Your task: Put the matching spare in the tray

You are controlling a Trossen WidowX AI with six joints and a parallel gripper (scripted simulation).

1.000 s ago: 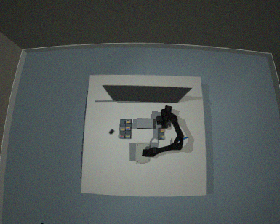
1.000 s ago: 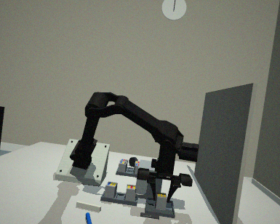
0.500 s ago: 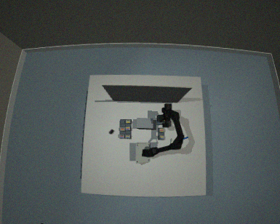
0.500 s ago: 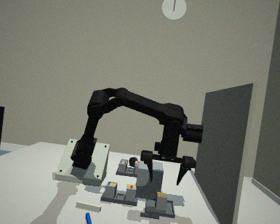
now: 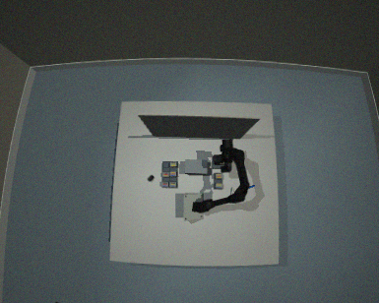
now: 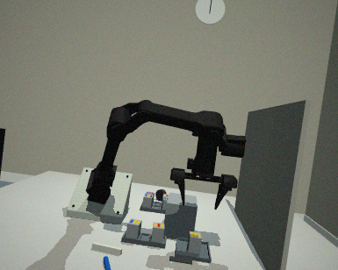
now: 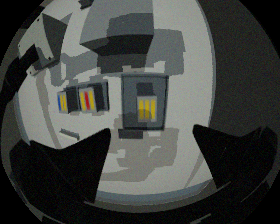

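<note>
A grey spare with three yellow bars on top stands upright inside the grey tray. My gripper is wide open and empty, above the tray and clear of the spare. A grey box stands beside the tray and may be the mounted unit; no code can be read on it. Two other spares, one with blue and yellow bars and one with red and yellow bars, stand in a rack.
More spares stand in racks beyond the grey box. A dark upright panel rises near the arm. A pale sloped plate lies under my arm's base. A white bar and a blue stick lie nearby.
</note>
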